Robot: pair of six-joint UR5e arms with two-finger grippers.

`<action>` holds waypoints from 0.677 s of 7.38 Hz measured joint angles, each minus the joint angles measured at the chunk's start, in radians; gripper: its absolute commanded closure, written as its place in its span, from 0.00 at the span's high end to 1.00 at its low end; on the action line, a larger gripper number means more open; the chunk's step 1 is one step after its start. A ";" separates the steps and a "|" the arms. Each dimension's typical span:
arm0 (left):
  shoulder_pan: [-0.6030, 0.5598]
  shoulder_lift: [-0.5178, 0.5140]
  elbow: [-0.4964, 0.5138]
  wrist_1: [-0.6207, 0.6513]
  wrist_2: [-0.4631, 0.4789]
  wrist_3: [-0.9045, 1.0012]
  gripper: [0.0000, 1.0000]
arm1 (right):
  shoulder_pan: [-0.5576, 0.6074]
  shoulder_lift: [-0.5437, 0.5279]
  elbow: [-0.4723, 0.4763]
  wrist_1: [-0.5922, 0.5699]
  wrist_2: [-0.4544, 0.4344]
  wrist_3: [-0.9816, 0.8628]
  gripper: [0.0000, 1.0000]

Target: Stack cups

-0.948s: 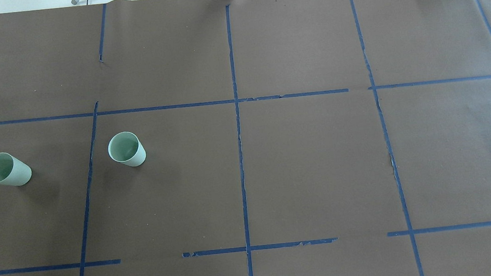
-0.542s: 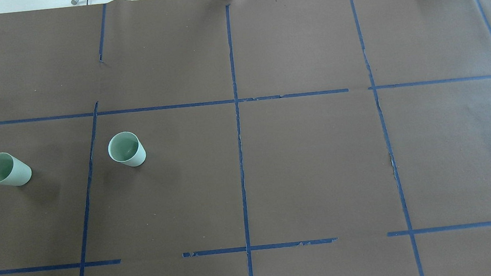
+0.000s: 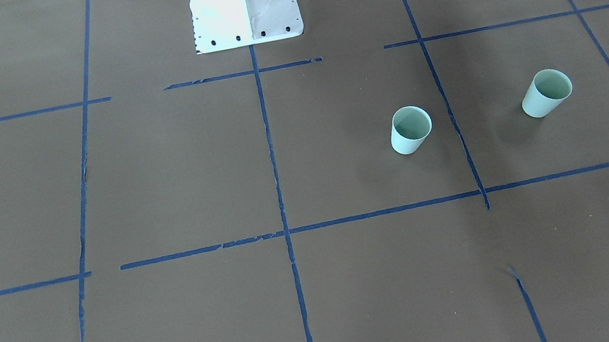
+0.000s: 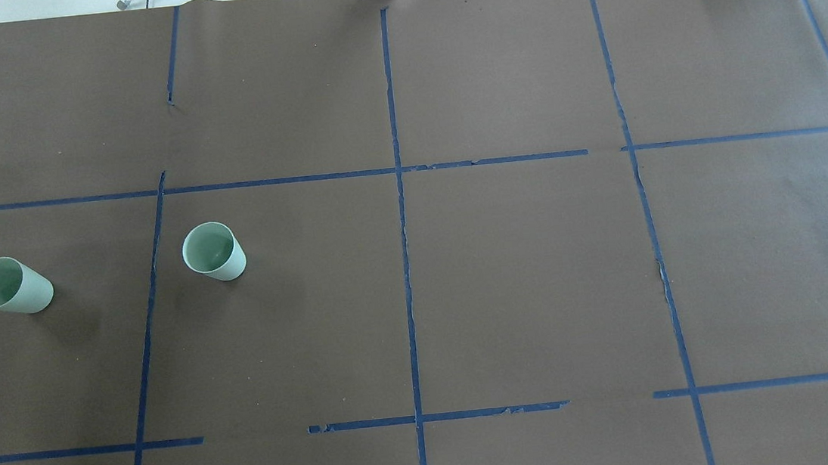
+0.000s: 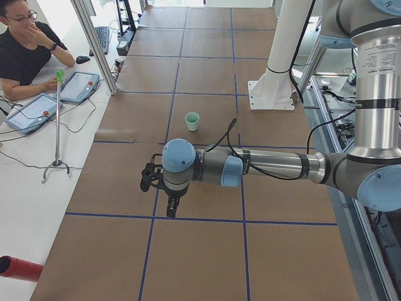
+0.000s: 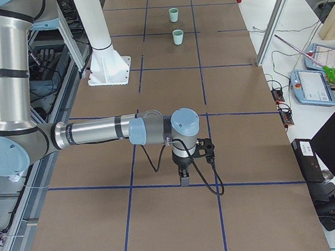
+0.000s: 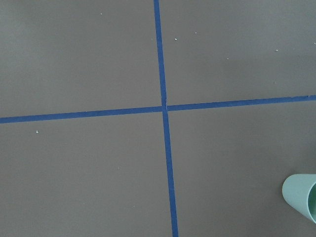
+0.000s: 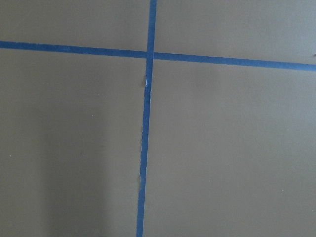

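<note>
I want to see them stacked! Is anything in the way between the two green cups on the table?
Nothing visible is. Between the far-left cup and the other cup there is only brown paper and a flat blue tape line, which likely would not block a cup carried across.

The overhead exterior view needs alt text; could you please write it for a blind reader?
Two pale mint-green cups stand upright and apart on the left of a brown table taped into a blue grid: the far-left cup and the second cup, a tape line between them. No arm or gripper is in view.
</note>
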 measured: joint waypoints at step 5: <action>0.243 0.043 0.007 -0.201 0.024 -0.374 1.00 | 0.000 0.000 -0.001 0.000 0.000 0.000 1.00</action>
